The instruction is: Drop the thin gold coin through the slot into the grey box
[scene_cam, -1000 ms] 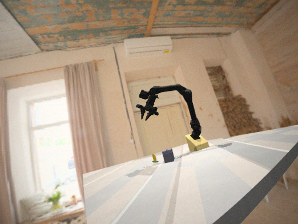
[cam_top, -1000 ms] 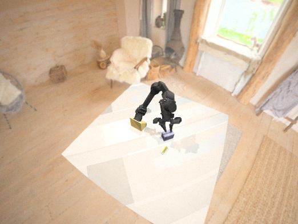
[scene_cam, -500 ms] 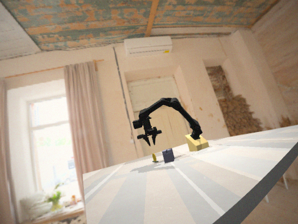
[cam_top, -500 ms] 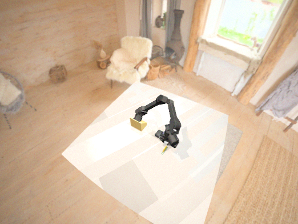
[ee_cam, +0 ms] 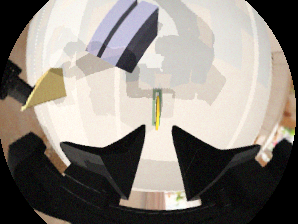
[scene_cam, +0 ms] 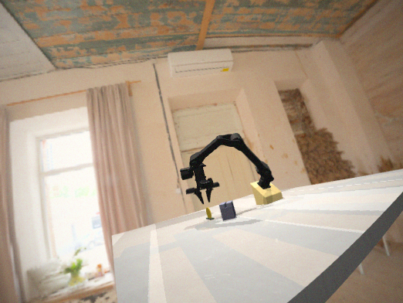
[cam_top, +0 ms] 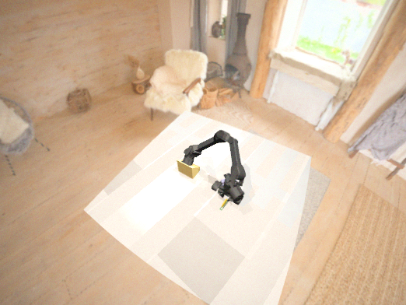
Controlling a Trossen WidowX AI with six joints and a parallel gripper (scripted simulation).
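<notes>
Our gripper (ee_cam: 157,156) hangs with fingers spread and empty above the coin (ee_cam: 157,108), which stands in its holder at 12 o'clock, so a skewed descent could knock it flat.

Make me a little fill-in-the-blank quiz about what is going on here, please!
1. The gold coin stands on its ____ in its holder.
2. The tool hangs above the coin, holding ____.
3. The lid of the grey box has a narrow dark ____.
4. The arm rises from a ____-coloured base.

Missing words: edge; nothing; slot; yellow
</notes>
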